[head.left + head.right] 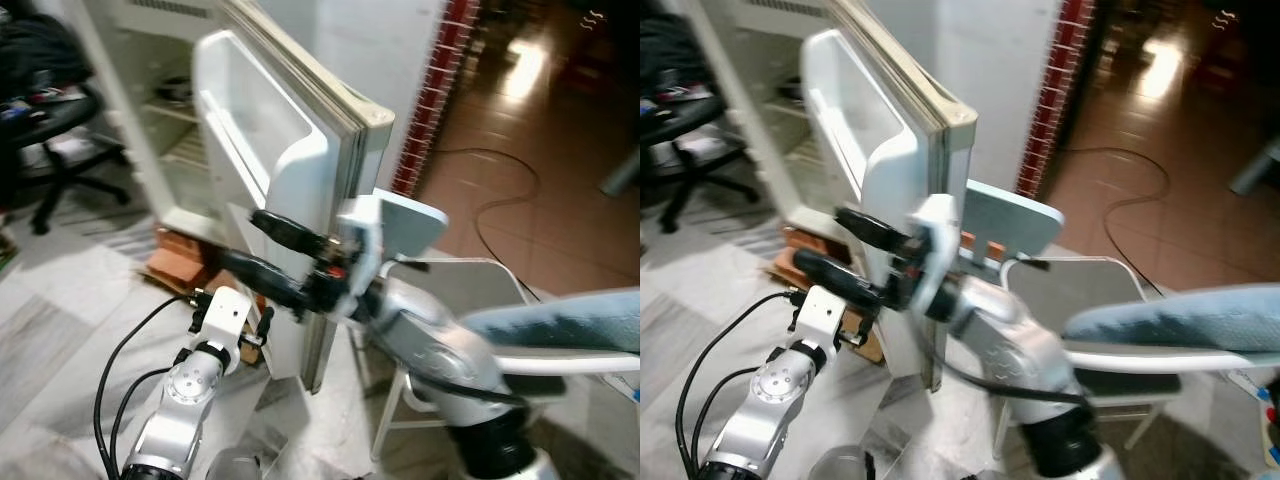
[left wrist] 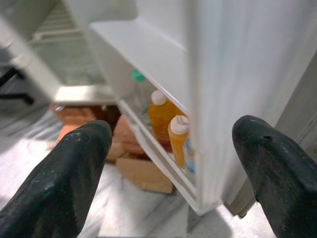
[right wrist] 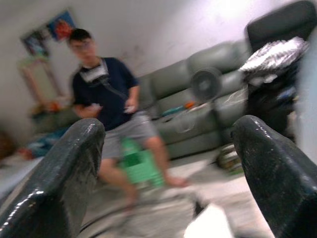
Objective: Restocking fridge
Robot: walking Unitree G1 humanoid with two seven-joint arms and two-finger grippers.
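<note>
On grey marble floor, the fridge door hangs ajar; the left wrist view reveals orange bottles in its shelf, between the left gripper's spread fingers, while the right gripper, also apart, faces a seated person.

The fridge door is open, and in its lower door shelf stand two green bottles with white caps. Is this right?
Not quite. The bottles in the door shelf are orange, not green; both have white caps. The left wrist view shows them, with the fridge door standing open.
</note>
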